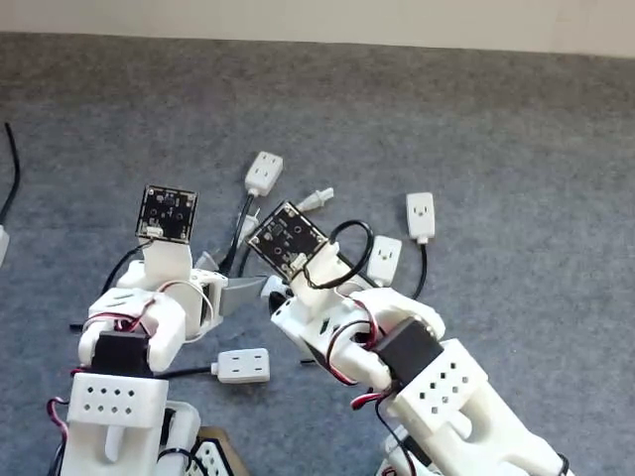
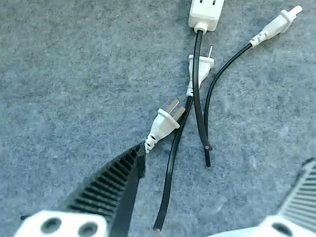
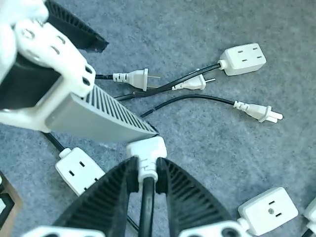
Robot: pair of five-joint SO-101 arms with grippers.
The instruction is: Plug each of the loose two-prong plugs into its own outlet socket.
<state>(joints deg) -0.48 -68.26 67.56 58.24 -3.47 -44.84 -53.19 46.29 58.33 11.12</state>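
Status: my right gripper (image 3: 147, 167) pinches a black cord by its white end. My left gripper (image 2: 224, 160) stands spread beside a white two-prong plug (image 2: 164, 124) (light, rigid, likely slippery) on grey carpet (image 2: 74, 74); grasp its moulded body.

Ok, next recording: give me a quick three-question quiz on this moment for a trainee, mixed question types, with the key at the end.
1. True or false: the right pincer is shut on a white cord end.
2. Pick one. The left pincer is: A) open above the grey carpet; B) shut on a plug; C) shut on a black cord.
3. Short answer: in the left wrist view, how many loose two-prong plugs lie on the carpet?

Key: 1 true. 2 A. 3 three.
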